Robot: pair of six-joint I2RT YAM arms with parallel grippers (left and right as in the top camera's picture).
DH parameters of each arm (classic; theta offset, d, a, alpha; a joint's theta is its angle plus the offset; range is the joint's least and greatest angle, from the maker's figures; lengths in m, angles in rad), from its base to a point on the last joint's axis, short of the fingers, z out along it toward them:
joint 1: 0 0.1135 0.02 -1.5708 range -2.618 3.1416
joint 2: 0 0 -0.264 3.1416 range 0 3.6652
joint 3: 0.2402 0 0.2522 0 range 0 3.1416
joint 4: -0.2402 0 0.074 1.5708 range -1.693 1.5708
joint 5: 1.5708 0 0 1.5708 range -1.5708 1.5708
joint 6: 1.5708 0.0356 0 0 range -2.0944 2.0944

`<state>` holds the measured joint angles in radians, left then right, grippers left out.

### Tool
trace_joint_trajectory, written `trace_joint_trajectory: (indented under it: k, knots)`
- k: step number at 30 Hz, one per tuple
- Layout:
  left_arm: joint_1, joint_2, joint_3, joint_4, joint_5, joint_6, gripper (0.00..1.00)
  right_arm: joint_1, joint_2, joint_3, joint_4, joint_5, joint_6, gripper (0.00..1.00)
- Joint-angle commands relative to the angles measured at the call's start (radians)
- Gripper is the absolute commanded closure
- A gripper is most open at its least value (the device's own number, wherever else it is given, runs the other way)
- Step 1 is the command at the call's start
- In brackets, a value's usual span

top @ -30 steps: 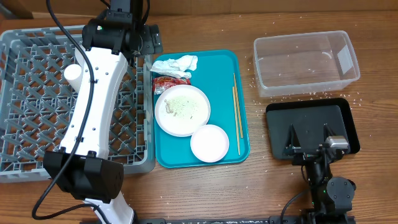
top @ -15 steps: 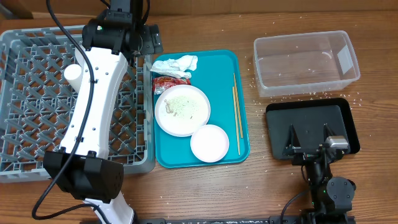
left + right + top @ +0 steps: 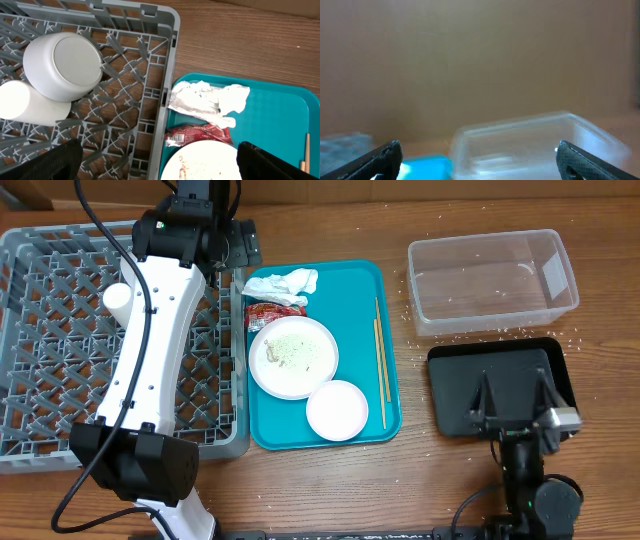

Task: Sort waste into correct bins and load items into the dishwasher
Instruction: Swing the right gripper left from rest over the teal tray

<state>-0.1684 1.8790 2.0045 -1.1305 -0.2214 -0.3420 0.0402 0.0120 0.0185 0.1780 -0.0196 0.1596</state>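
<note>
Seen from above with twelve o'clock at the table's far edge, the left gripper (image 3: pixel 159 146) hangs over the far right corner of the grey dish rack (image 3: pixel 40 380), fingers spread wide and holding nothing. The crumpled napkin (image 3: pixel 210 100) is just beyond that corner, at about four o'clock from the wrist. It rests on the far left end of the teal tray (image 3: pixel 350 290), with its long axis running roughly nine to three. The red-and-white wrapper (image 3: pixel 200 134) lies touching it at six o'clock, and the plate (image 3: pixel 293 357) is just past that. The right gripper (image 3: pixel 512 405) is also spread wide and empty. It sits over the black tray (image 3: pixel 450 390), well apart from the napkin, with the clear tub (image 3: pixel 485 242) at its twelve. So the left arm is plainly the nearer one, and I'd guess the napkin is its next pick. The fingers would do best to close across the napkin's short side. Both bins stand away at three o'clock, beyond the whole teal tray, which makes for a long carry.
</note>
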Motion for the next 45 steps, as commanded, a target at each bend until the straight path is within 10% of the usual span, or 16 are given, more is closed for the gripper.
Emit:
trace_joint_trajectory:
  k: [1, 13, 33, 45]
  knots:
    - [-0.002, 0.004, 0.002, 0.002, -0.014, -0.018, 0.00, 0.005, -0.008, -0.010, 0.084, -0.233, 0.224, 0.00]
    - [-0.002, 0.004, 0.002, 0.002, -0.014, -0.018, 0.00, 0.005, 0.010, 0.073, 0.475, -0.082, 0.525, 0.00]
    - [-0.002, 0.004, 0.002, 0.002, -0.014, -0.018, 0.00, 0.117, 1.255, 1.517, -1.164, -0.401, -0.082, 0.00]
    - [-0.002, 0.004, 0.002, 0.002, -0.014, -0.018, 0.00, 0.276, 1.625, 1.670, -1.226, -0.604, -0.051, 0.00]
